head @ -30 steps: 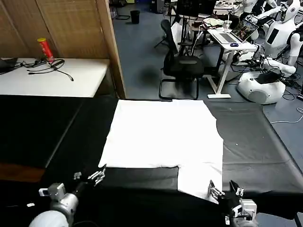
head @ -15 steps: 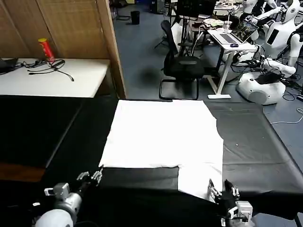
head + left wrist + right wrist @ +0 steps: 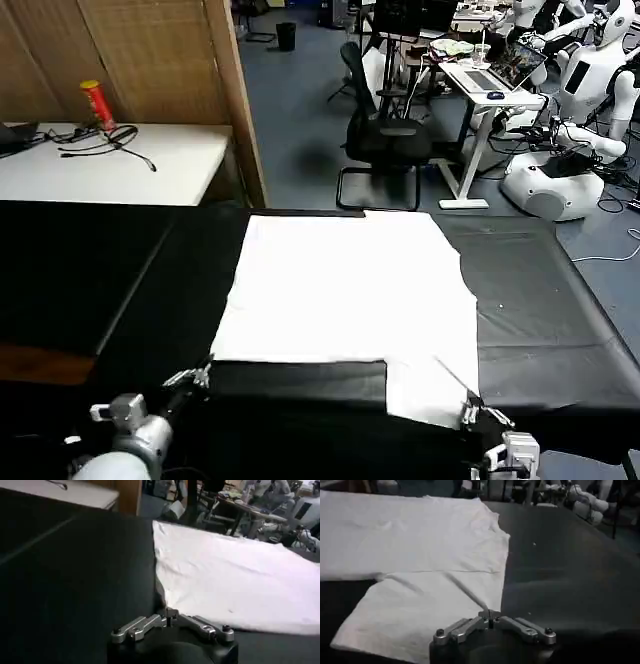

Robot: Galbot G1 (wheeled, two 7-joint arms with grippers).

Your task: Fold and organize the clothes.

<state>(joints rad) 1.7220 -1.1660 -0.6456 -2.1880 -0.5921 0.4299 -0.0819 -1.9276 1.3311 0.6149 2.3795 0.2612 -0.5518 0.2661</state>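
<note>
- White T-shirt [image 3: 345, 300]: spread flat on the black table cover [image 3: 540, 300], centre of the head view; one flap reaches toward 5 o'clock at the near edge. No print is visible on the upper side.
- Left gripper [image 3: 190, 378]: low at 7 o'clock in the head view, arm reaching forward from the near edge, fingertips brought together at the shirt's near-left corner; in the left wrist view [image 3: 170, 614] the jaws meet right at the cloth edge.
- Right gripper [image 3: 472, 410]: low at 5 o'clock, jaws pinched on the flap's near-right corner; a taut crease runs from it across the cloth [image 3: 430, 580].
</note>
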